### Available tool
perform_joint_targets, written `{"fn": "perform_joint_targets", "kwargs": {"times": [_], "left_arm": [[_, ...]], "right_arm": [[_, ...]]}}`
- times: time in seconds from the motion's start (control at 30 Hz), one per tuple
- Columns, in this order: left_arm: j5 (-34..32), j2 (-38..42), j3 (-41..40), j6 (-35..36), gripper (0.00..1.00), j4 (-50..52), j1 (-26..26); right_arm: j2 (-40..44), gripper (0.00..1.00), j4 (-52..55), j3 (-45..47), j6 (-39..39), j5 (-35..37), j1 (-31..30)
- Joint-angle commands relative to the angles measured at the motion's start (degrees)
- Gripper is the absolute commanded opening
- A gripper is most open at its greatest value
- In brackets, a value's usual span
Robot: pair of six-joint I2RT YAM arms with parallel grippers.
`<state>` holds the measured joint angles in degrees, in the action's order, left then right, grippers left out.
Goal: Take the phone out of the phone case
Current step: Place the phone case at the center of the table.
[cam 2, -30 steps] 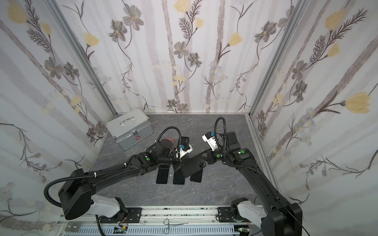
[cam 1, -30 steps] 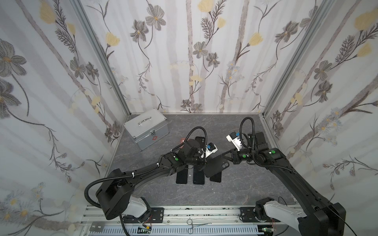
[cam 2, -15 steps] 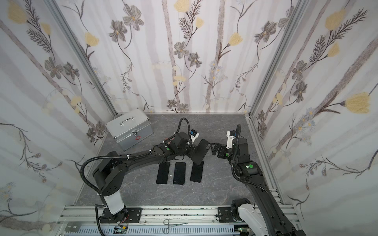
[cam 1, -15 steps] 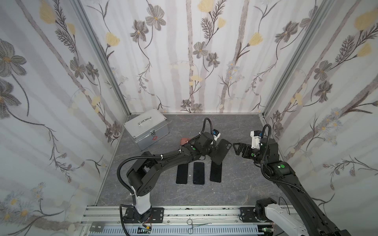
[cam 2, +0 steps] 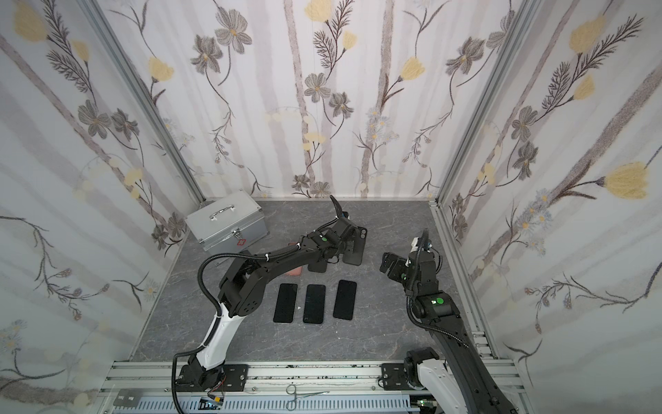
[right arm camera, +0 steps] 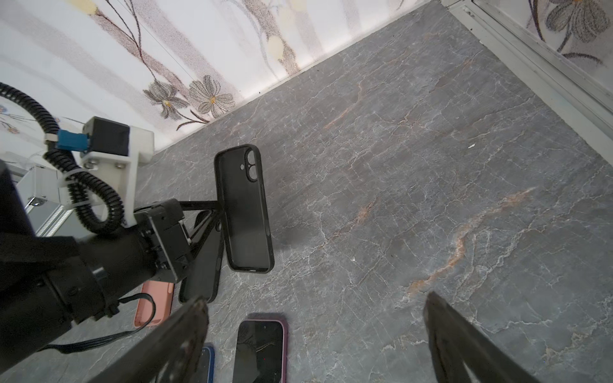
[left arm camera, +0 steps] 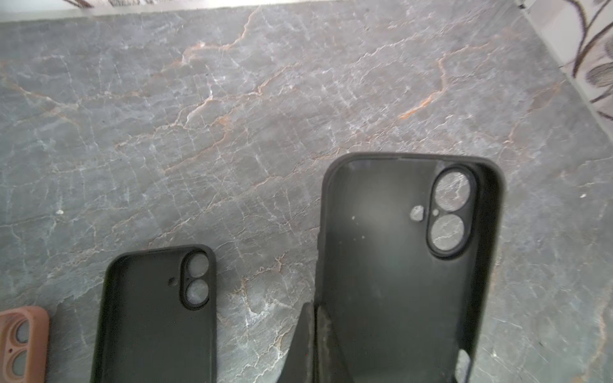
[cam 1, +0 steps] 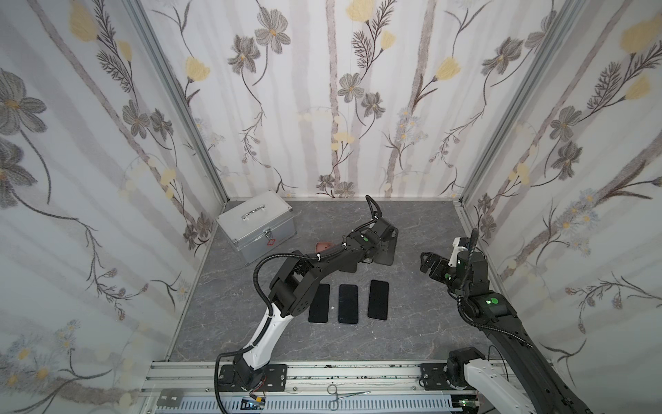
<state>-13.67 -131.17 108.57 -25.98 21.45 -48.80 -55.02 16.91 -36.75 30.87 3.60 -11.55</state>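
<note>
Three bare phones [cam 1: 348, 303] are laid in a near row and a second black case [left arm camera: 156, 315] lies empty behind, so removal is judged done, with only a set-down seemingly left. Further right, the emptied phone case [left arm camera: 398, 265] is clamped along one long edge by the left gripper [right arm camera: 218, 214], above the table [cam 1: 412, 340], its long axis near-to-far, camera cut-out farthest, hollow upward, tilted. The right gripper [cam 1: 428, 263] is held wide open, empty.
</note>
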Motion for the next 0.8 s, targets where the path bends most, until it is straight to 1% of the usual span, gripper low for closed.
{"fn": "perform_joint_targets", "kwargs": {"times": [0.0,0.2,0.43,0.53,0.6,0.63,0.7,0.77], "left_arm": [[-1.1,-2.0,2.7,-4.1,0.0,6.6,0.6],[-0.4,-4.8,5.3,-5.4,0.0,9.4,1.1],[0.6,-6.4,6.2,-6.0,0.0,10.1,1.2],[0.8,-6.7,6.2,-6.5,0.12,10.2,1.3],[0.6,-6.3,6.1,-6.4,0.24,10.3,1.4],[0.5,-5.8,6.1,-6.3,0.28,10.3,1.4],[0.3,-4.0,6.2,-5.8,0.37,10.3,1.3],[0.0,-1.4,6.2,-5.2,0.44,10.1,1.3]], "right_arm": [[-0.5,1.0,-1.7,-0.6,-1.8,1.7,0.0],[-0.6,1.0,-1.3,-0.7,-2.4,1.6,-0.1],[-0.9,1.0,-0.8,-1.0,-2.8,1.4,-0.1],[-0.9,1.0,-0.6,-0.9,-2.8,1.2,-0.1],[-0.7,1.0,-0.7,-0.9,-2.9,1.2,0.0],[-0.5,1.0,-0.9,-0.9,-2.9,1.2,0.0],[0.2,1.0,-2.0,-0.7,-3.3,1.4,0.0],[0.8,1.0,-3.7,-0.6,-3.4,1.9,-0.1]]}}
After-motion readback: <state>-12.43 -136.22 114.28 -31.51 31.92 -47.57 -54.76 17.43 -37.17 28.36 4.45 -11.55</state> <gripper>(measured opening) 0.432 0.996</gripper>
